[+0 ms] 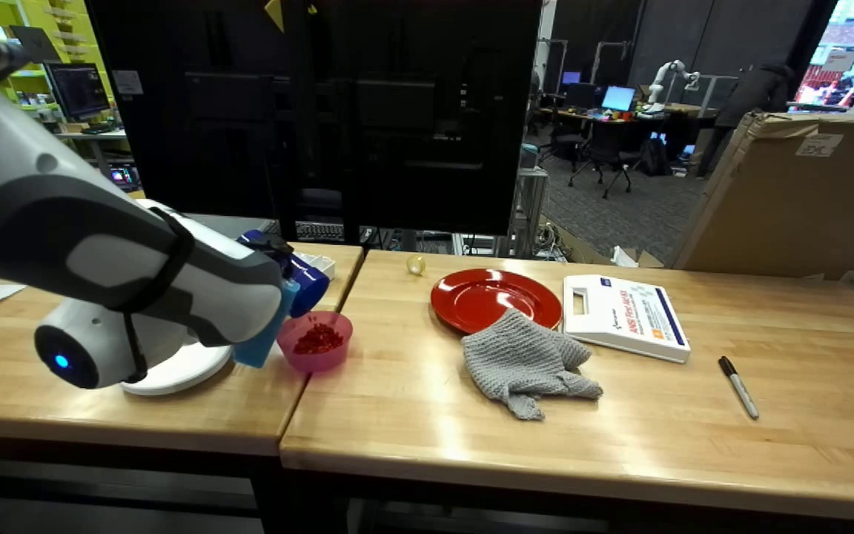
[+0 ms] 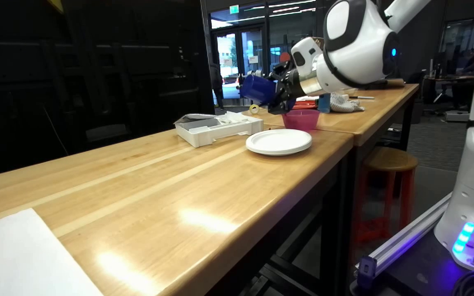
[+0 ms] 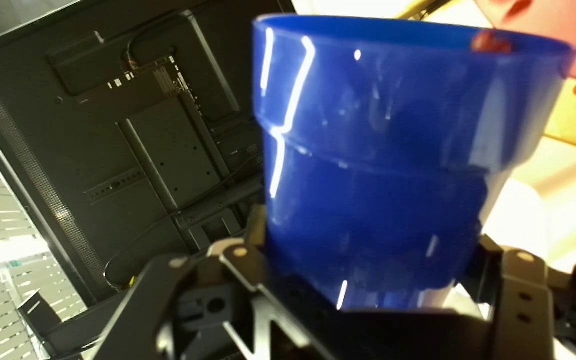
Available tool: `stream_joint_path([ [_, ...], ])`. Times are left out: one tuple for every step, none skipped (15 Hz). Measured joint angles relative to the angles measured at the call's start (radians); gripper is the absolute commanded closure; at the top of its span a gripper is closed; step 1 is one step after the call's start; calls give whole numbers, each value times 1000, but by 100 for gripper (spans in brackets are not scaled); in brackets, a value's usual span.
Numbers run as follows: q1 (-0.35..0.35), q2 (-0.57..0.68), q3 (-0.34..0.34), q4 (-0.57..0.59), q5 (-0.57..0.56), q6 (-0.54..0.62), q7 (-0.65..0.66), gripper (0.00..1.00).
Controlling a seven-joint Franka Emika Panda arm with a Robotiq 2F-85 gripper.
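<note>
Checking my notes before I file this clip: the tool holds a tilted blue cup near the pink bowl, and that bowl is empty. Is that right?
Not quite: the pink bowl isn't empty; small red pieces lie in it, as an exterior view shows. The tool does hold a tilted blue cup near it.

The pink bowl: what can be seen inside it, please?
Small red pieces lie in the pink bowl. Whatever may be beneath them, at the bottom, is covered and cannot be seen.

exterior view | fingers [image 2: 279,108]: gripping tilted blue cup [image 2: 257,89] | pink bowl [image 2: 301,120]: behind white plates [image 2: 279,142] | white tray [image 2: 205,137]: near plates
</note>
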Motion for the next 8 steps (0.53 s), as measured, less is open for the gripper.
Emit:
stream_joint_path([
  [2,-1,1,0,0,0,1,42],
  [3,-1,2,0,0,0,3,42],
  [4,-1,4,0,0,0,7,42],
  [7,-2,4,0,0,0,12,42],
  [11,-2,4,0,0,0,16,42],
  [13,-2,5,0,0,0,19,42],
  [15,-2,5,0,0,0,22,42],
  [15,-2,6,0,0,0,23,42],
])
